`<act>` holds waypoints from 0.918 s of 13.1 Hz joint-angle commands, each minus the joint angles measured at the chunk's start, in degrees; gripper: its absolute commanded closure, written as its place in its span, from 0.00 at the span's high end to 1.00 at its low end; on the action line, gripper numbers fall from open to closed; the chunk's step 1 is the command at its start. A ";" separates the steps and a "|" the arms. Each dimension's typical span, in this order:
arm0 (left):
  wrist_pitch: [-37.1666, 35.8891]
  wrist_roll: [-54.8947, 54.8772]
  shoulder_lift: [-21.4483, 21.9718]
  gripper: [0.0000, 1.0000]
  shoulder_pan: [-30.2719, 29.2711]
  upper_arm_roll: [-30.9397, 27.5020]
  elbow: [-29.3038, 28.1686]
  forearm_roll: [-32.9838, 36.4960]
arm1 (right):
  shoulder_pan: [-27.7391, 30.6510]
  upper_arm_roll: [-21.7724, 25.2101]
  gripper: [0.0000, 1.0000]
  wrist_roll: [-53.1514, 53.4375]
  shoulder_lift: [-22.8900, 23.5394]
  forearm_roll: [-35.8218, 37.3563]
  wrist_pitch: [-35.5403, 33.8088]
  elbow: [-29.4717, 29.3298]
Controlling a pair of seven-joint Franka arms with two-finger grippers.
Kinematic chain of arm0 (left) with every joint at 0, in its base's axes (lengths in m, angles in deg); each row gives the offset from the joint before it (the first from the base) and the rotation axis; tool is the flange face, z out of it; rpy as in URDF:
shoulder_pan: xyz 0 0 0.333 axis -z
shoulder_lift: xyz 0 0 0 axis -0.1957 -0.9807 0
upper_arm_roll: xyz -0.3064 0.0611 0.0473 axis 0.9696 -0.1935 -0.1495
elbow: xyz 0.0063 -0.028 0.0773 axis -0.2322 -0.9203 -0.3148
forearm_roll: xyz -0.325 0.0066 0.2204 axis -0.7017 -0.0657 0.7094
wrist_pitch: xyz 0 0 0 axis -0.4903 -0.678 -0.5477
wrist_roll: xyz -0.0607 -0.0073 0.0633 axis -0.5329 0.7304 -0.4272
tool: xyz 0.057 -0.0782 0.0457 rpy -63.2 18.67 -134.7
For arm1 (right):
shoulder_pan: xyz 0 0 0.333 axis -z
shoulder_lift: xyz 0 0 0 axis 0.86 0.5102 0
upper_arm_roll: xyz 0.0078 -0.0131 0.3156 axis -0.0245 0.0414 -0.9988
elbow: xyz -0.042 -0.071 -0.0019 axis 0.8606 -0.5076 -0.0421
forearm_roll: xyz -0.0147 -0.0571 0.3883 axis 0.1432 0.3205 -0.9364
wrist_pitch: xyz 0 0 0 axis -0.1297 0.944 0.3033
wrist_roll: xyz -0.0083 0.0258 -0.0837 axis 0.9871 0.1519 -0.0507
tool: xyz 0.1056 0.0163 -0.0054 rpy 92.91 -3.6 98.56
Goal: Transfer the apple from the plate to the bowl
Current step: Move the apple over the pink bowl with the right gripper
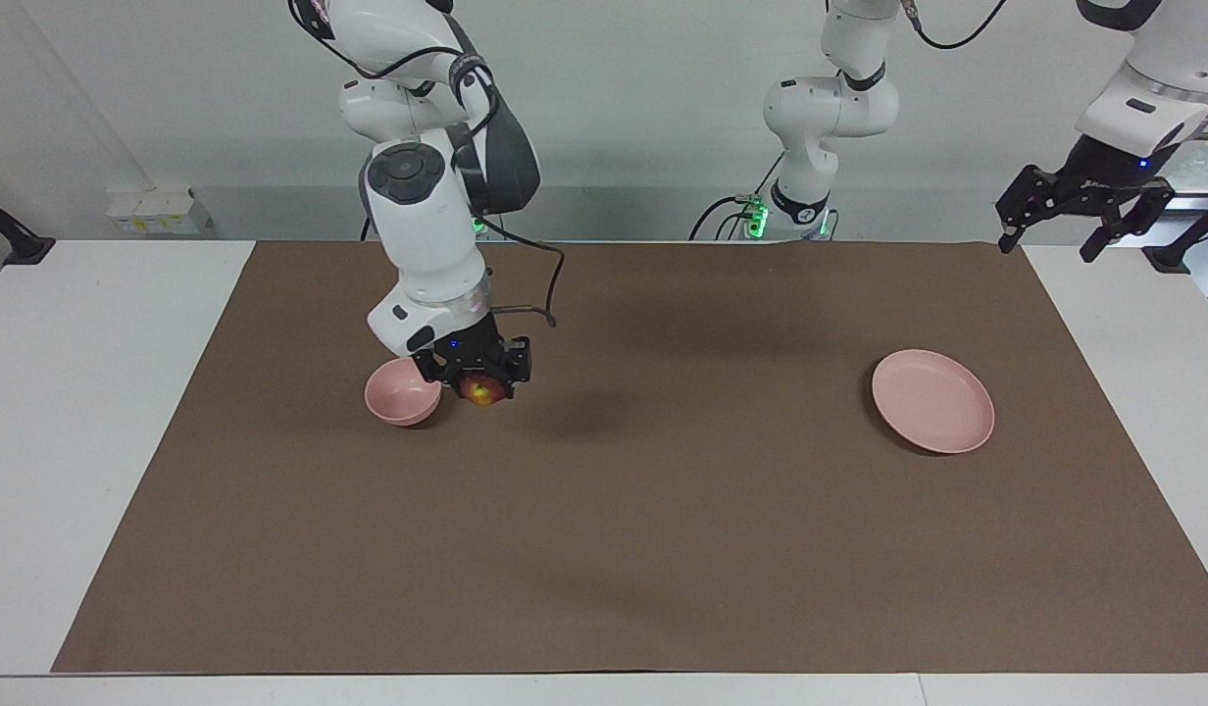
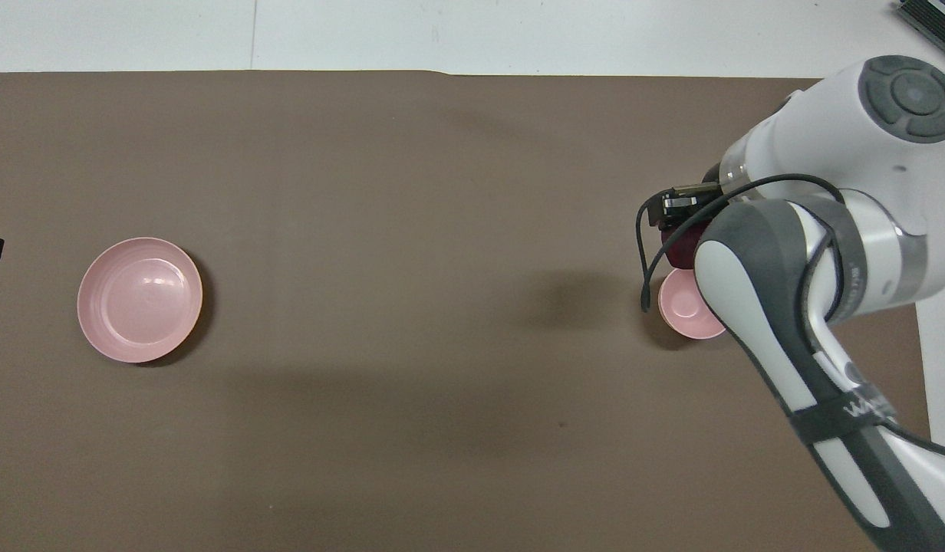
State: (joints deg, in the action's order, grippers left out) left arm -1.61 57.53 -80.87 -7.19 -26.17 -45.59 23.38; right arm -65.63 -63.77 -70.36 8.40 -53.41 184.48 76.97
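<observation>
My right gripper (image 1: 479, 384) is shut on the small dark red apple (image 1: 482, 393), which shows a yellowish patch. It holds the apple in the air just beside the small deep pink bowl (image 1: 400, 394), by the bowl's rim toward the table's middle. In the overhead view the apple (image 2: 676, 245) shows under the right gripper (image 2: 681, 221), just above the bowl (image 2: 681, 307), which my arm partly covers. The wide flat pink plate (image 1: 932, 400) lies bare toward the left arm's end, and it also shows in the overhead view (image 2: 139, 299). My left gripper (image 1: 1080, 218) waits open, raised near the table's corner.
A brown mat (image 1: 604, 549) covers most of the white table (image 1: 94, 412). A third robot's white base (image 1: 800, 211) stands at the table's edge between my arms.
</observation>
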 commanded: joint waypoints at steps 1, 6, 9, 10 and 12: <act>-2.00 0.10 -0.44 1.00 -0.58 0.57 1.22 0.91 | 2.52 -0.72 0.00 -2.30 -7.27 1.59 1.47 9.56; -2.00 0.10 -0.36 1.00 -0.49 0.57 1.14 0.91 | 3.59 -0.72 0.00 -2.48 -12.74 1.59 13.31 23.89; -1.30 0.01 -0.44 1.00 -0.31 0.57 1.22 0.91 | 4.82 -0.72 0.00 -3.45 -12.83 1.59 18.84 28.46; -1.21 0.01 -0.44 1.00 -0.31 0.57 1.22 0.91 | 5.60 -0.81 0.00 -3.63 -12.65 1.68 21.92 30.31; -1.55 -0.25 -0.44 1.00 -0.23 0.57 1.22 0.91 | 6.22 -0.81 0.00 -3.80 -11.43 1.68 27.63 33.47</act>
State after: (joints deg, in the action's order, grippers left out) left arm -2.15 57.53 -80.87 -7.19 -26.00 -45.59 23.38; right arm -61.06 -63.80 -72.70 -2.23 -53.01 207.04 106.33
